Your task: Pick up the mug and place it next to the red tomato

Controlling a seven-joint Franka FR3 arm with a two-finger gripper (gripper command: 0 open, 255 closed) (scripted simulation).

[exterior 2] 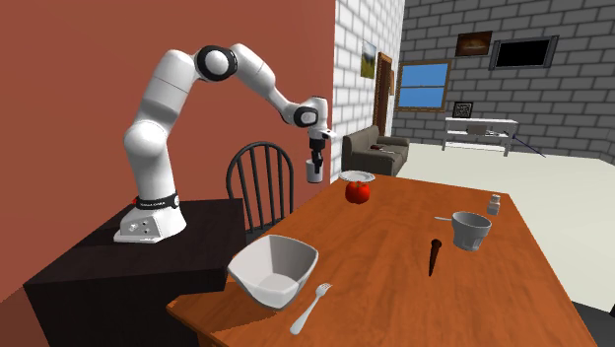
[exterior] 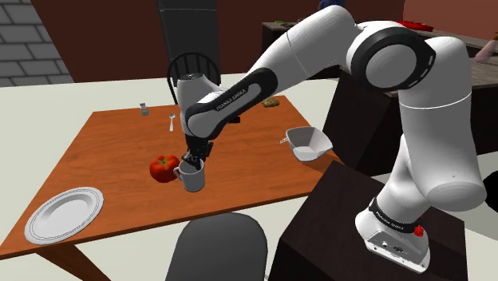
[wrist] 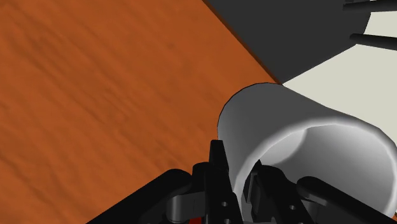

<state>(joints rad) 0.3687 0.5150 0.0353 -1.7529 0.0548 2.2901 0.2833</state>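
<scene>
My black gripper (exterior: 195,154) is shut on the rim of a light grey mug (exterior: 191,176), which hangs upright under it. The red tomato (exterior: 164,168) lies on the wooden table (exterior: 239,168) just to the shoulder view's left of the mug. In the second exterior view the gripper (exterior 2: 315,156) holds the mug (exterior 2: 314,172) a little above the table's edge, left of the tomato (exterior 2: 359,191). In the wrist view the fingers (wrist: 219,167) pinch the mug's wall (wrist: 280,137), one outside and one inside, over the table's edge.
A white plate (exterior: 64,214) lies near the table's front corner, a white bowl (exterior: 307,142) at its right edge, a fork (exterior: 171,121) and a shaker (exterior: 144,109) farther back. Dark chairs (exterior: 215,249) stand at the table's sides. A grey cup (exterior 2: 471,230) sits across the table.
</scene>
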